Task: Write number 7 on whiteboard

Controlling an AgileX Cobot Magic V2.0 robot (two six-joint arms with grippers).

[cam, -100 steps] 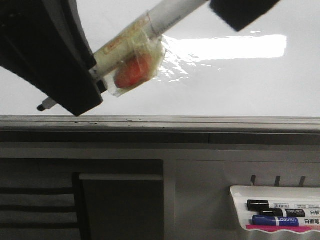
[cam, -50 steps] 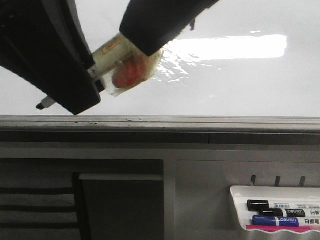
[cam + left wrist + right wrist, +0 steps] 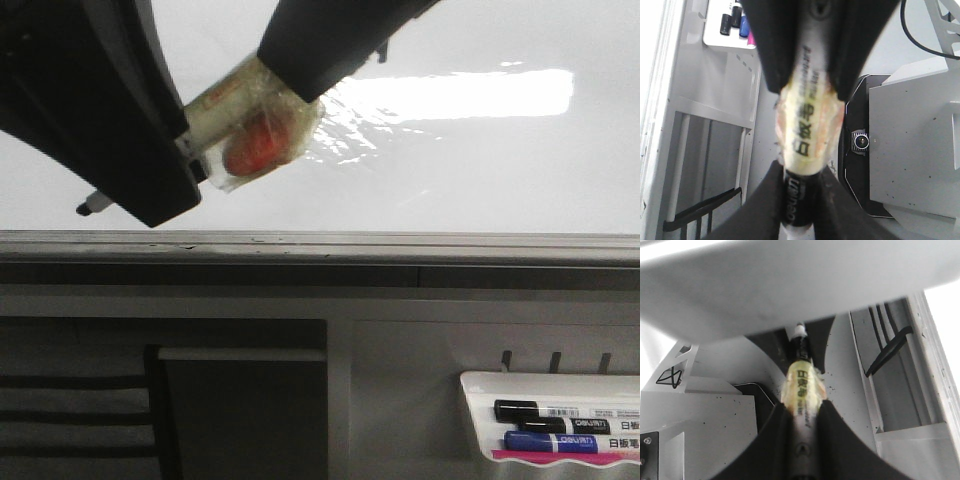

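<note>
whiteboard [image 3: 480,170]: glossy, bare where visible, light glare across it, grey rail below | marker [image 3: 235,125]: pinched by both my left fingers [image 3: 802,220] and right fingers [image 3: 800,440] | marker tray [image 3: 480,395]: lower right, pens inside

— Where are my arms against the whiteboard [image 3: 480,170]?
— Both up before it. My left gripper [image 3: 165,185] clamps the marker [image 3: 235,120] near its tip; my right gripper [image 3: 320,50] grips the same marker's upper barrel.
</note>
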